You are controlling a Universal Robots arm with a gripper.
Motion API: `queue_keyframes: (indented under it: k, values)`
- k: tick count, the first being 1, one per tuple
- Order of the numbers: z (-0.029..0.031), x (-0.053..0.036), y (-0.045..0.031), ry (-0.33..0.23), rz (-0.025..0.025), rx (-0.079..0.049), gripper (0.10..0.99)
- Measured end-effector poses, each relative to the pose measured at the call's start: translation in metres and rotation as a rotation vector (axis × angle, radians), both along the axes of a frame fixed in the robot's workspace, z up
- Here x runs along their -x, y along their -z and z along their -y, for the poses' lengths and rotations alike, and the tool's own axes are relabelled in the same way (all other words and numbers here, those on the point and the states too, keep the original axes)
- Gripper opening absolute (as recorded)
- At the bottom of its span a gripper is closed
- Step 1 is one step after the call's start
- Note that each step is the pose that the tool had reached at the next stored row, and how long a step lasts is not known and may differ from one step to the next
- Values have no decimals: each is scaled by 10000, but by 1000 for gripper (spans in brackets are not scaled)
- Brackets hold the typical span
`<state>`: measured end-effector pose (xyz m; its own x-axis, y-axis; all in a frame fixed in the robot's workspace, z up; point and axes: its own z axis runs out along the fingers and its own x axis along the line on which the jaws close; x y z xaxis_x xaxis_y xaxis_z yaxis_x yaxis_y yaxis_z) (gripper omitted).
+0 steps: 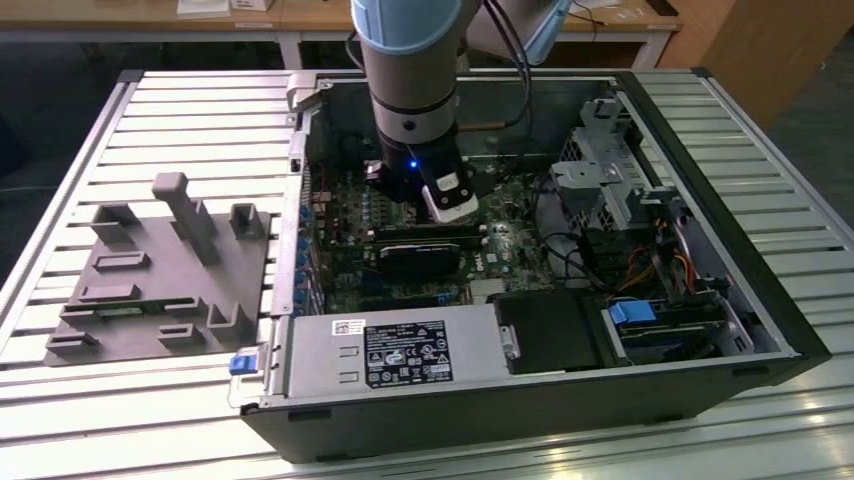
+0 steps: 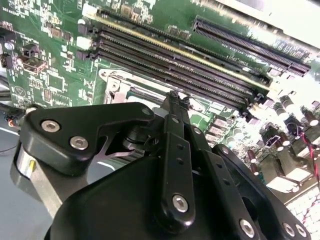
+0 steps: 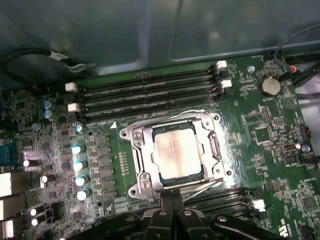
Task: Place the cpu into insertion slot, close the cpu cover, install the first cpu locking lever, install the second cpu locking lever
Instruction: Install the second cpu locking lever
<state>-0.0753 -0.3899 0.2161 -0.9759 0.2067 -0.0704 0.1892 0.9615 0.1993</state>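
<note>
In the first wrist view the cpu [image 3: 177, 152] lies flat in the insertion slot [image 3: 131, 191], its silver-grey top showing through the window of the cpu cover [image 3: 136, 150], which is folded down over it. A thin wire lever [image 3: 205, 189] angles out from the socket's edge nearest my fingers. My gripper [image 3: 173, 196] is shut, its tips pressed together right at that edge of the socket. In the second wrist view the gripper [image 2: 172, 96] points down at the socket's silvery rim [image 2: 116, 82]. In the exterior view the gripper [image 1: 430, 225] reaches into the open case.
Long black memory slots [image 3: 145, 95] run beside the socket, with more [image 3: 225, 200] close to my fingers. A black block [image 1: 420, 258] sits just below the gripper. The power supply [image 1: 387, 350], drive cages [image 1: 601, 180] and case walls hem in the board. A grey fixture [image 1: 147, 280] lies outside.
</note>
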Motion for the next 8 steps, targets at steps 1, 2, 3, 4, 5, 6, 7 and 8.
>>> queue_keyframes:
  k: [1, 2, 3, 4, 5, 6, 7, 8]
  values:
    - [16, 0, 2, -5, 1, -15, 102]
    - [34, 0, 3, -10, 2, -29, 102]
    - [48, 0, 5, -16, 2, -44, 102]
    - [58, 0, 6, -28, 1, -69, 102]
    - [64, 0, 8, -45, 2, -105, 102]
    - [69, 0, 9, -67, 1, -150, 102]
    - [73, 1, 11, -96, 2, -197, 102]
    - [77, 3, 12, -134, 2, -236, 102]
